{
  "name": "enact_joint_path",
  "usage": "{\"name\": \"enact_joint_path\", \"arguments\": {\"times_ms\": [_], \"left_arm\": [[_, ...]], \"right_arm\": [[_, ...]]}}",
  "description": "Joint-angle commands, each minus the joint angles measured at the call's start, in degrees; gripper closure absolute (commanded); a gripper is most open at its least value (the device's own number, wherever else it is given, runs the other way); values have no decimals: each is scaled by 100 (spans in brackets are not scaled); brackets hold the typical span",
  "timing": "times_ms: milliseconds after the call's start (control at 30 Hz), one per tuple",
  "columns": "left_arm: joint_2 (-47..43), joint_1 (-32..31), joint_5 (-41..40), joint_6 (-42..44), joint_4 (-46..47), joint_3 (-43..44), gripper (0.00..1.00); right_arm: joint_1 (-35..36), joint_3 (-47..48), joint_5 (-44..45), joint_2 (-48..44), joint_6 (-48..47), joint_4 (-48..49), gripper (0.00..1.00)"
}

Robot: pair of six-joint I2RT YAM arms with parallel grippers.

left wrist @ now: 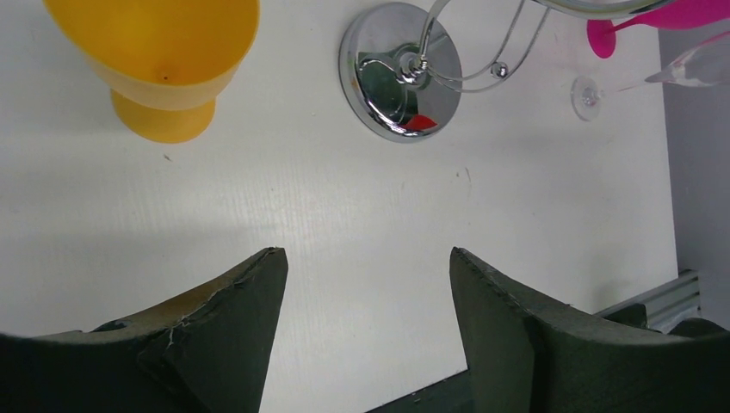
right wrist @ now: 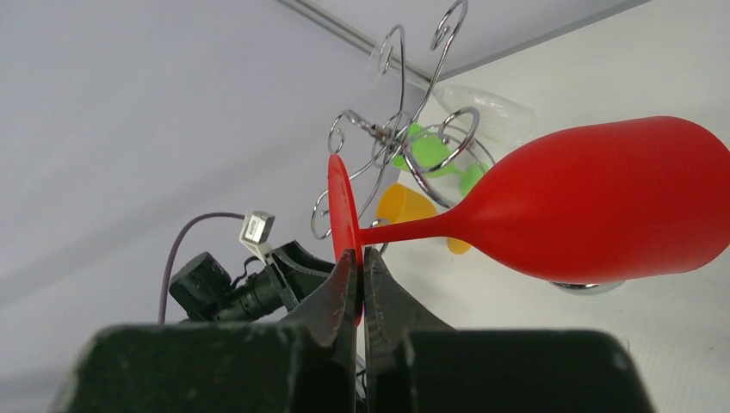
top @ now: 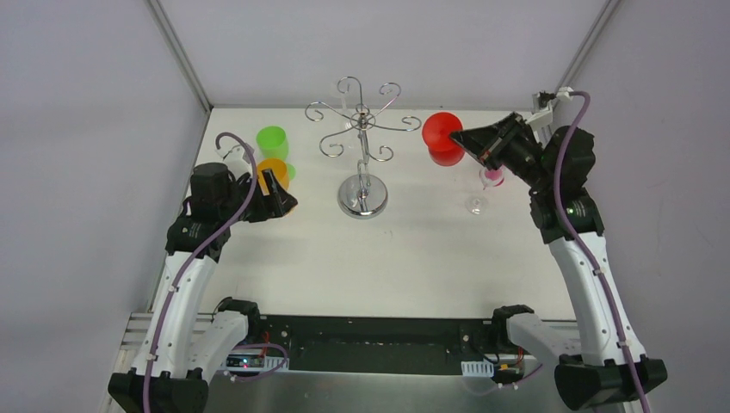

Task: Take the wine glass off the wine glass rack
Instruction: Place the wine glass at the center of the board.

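Hovering above the counter (left wrist: 344, 215), left end effector (left wrist: 363, 255) stands open, holding nothing; orange cup (left wrist: 163, 52) just beyond it, green cup (top: 272, 138) farther back. Mid-counter, wine glass rack (top: 361, 129) upright. Right end effector (right wrist: 360, 258) clamped on the foot of the red wine glass (right wrist: 603, 202), glass hanging upside down in the air, just right of the rack's scroll arms.
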Motion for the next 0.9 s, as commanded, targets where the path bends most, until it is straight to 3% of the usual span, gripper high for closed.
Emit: {"name": "enact_joint_path", "arguments": {"times_ms": [0, 167, 467, 600, 867], "left_arm": [[-320, 27, 510, -205, -286, 284, 29], [-477, 26, 1197, -559, -485, 352, 28], [-590, 29, 2640, -1490, -494, 339, 28], [-736, 22, 3020, -1871, -450, 339, 28], [-1298, 20, 3646, -2435, -363, -129, 28]], "right_arm": [[-37, -326, -565, -500, -386, 64, 100], [11, -727, -1057, -1009, -771, -59, 100], [1074, -1388, -967, -1811, -2196, -687, 100], [1858, -1630, -729, -2014, -2812, -888, 100], [3764, -1906, 612, -2009, -3706, -964, 100]]}}
